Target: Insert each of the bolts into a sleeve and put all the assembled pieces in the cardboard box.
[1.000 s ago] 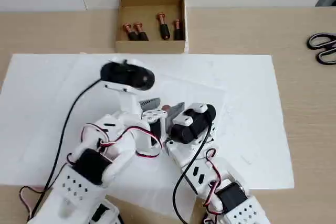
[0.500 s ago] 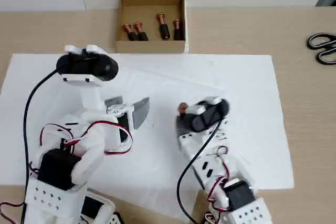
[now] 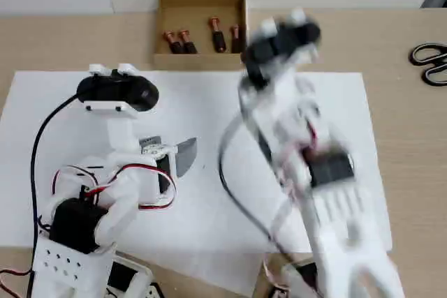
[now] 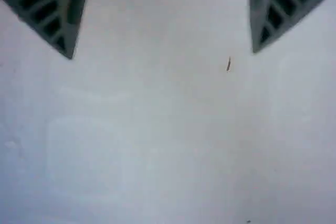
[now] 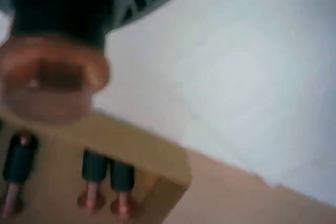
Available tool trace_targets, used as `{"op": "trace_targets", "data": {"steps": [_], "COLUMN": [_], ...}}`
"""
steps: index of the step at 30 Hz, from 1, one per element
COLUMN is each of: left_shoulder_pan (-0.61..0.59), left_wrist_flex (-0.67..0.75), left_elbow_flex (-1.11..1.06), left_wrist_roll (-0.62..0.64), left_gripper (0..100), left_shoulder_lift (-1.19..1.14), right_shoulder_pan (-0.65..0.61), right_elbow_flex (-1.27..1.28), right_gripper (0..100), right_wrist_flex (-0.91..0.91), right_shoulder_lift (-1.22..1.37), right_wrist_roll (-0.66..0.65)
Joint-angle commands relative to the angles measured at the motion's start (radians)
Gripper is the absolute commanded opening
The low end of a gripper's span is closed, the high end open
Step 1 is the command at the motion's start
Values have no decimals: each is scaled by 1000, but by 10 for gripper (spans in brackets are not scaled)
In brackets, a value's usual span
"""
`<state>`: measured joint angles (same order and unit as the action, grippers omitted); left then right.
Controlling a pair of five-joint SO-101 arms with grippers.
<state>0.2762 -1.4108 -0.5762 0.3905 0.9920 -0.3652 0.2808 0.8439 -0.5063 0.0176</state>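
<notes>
On white paper [image 3: 49,109] — left hand [image 4: 161,51] released; right hand [image 5: 68,24], grasping sleeved bolt [image 5: 52,80], now at box [image 3: 195,15].

My left pincer [image 4: 163,19] has dark grey fingers [image 4: 50,3] patterned with ribbed slats, over a plain white paper sheet [image 3: 209,102] on the pale tan table [image 3: 70,40]. The carried piece [image 5: 52,77] has a copper-coloured head and a black sleeve, like the copper-and-black pieces [image 3: 216,35] in the brown cardboard box [image 3: 199,62] at twelve o'clock. My left arm [image 3: 119,193] and right arm [image 3: 328,200] are white with black motors, and the scissors [image 3: 433,65] at two o'clock are black-handled.
</notes>
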Motion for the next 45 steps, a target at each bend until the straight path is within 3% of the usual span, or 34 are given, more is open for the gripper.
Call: {"op": "trace_targets", "data": {"steps": [1,11,21,28,36,45], "left_shoulder_pan": [-3,-3,-3,-3,-3,-5], "left_wrist_flex": [-5,-2,21,21,21,43], "left_elbow_flex": [39,39,-10,-10,-10,4], "left_wrist_roll": [-9,-9,-9,-9,-11,-11], "left_gripper": [203,203,203,204,204,203], "left_shoulder_lift": [12,12,14,14,14,31], "right_shoulder_pan": [10,5,4,-7,-16,-16], "right_elbow_flex": [-474,-1208,-1702,-1817,-1840,-1967], "right_gripper": [4,4,8,20,275,257], "right_wrist_flex": [-44,-346,-354,-354,-277,-82], "right_shoulder_lift": [450,1316,1794,1916,1919,1793], "right_wrist_roll": [-11,-17,-12,-17,-18,-68]}}
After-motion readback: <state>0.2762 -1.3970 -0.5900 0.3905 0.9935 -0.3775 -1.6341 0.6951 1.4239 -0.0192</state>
